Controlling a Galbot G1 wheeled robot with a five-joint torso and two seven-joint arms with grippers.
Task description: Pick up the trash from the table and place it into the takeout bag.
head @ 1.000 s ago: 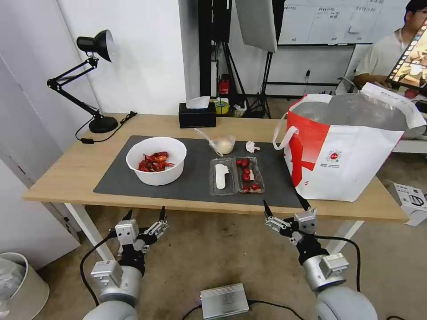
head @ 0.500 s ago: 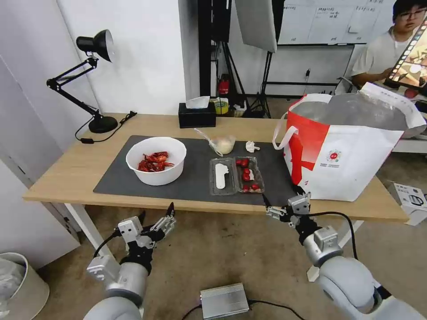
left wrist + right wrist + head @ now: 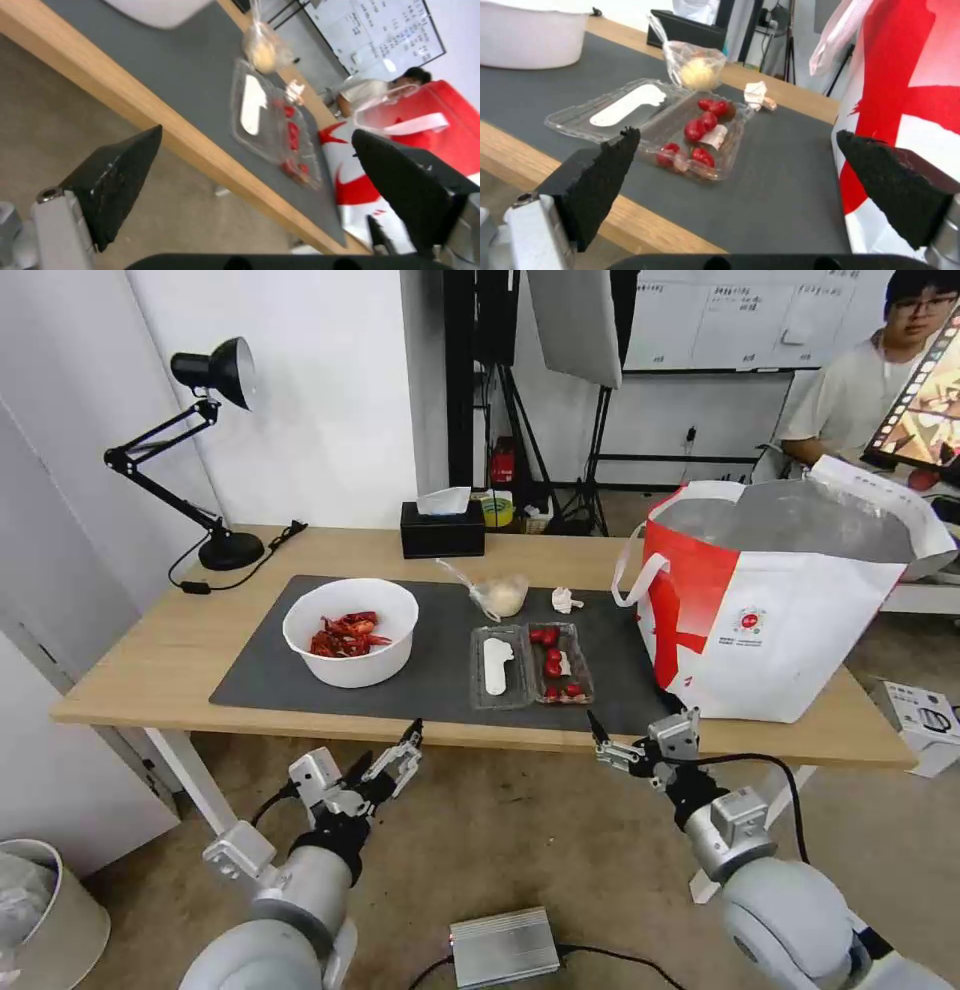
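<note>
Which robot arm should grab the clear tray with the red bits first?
Probably the right. The right gripper is open at the table edge, just in front of the clear tray and beside the takeout bag. The left gripper is farther off.

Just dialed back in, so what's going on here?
Nothing is picked up yet. Both pincers are open and empty at the table's near edge: the left pincer just back from it, the right pincer at edge height by the bag, facing the tray. The bowl, tray, cup and tissue sit on the mat.
</note>
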